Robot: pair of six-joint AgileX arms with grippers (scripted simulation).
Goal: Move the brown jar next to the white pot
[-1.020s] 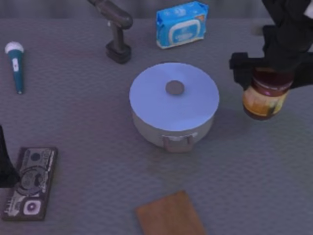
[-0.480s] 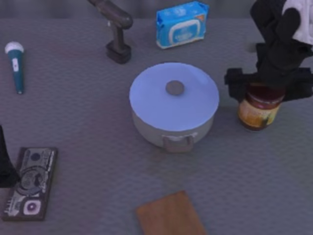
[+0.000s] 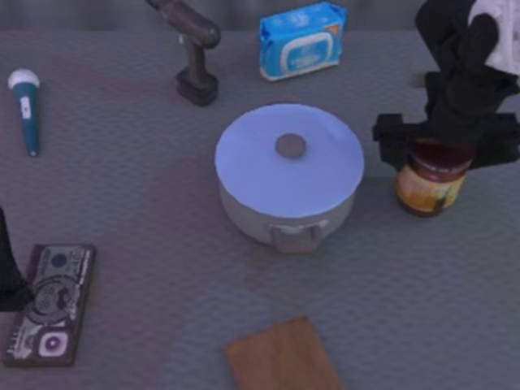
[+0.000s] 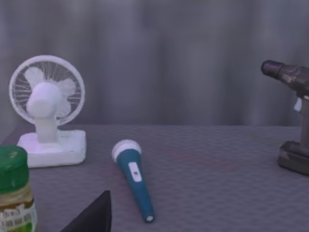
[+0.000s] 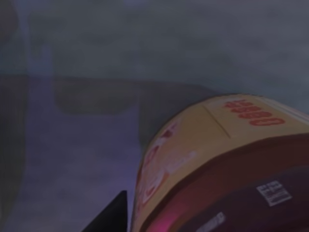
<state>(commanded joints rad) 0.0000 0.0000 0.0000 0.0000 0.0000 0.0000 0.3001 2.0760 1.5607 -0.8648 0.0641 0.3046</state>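
The brown jar [image 3: 426, 187], with its yellow-orange label, stands upright on the table just to the right of the white pot [image 3: 288, 166], a small gap between them. My right gripper [image 3: 445, 142] sits directly over the jar's lid and is shut on it. In the right wrist view the jar [image 5: 227, 159] fills the near field, with one dark finger [image 5: 113, 217] close beside it. My left gripper [image 3: 5, 272] is parked at the table's left edge, open and holding nothing; one finger [image 4: 96, 217] shows in its wrist view.
A drill [image 3: 193, 57] and a blue wipes pack [image 3: 302, 39] lie behind the pot. A teal microphone [image 3: 26, 110] is at the far left, a dark patterned card [image 3: 50, 302] at the front left, a wooden board [image 3: 283, 357] at the front. A white fan [image 4: 47, 111] and a green-lidded bottle [image 4: 14, 193] show in the left wrist view.
One second ago the jar hung tilted in the air; my right gripper lowered it onto the table beside the pot. Over the last half second nothing has moved.
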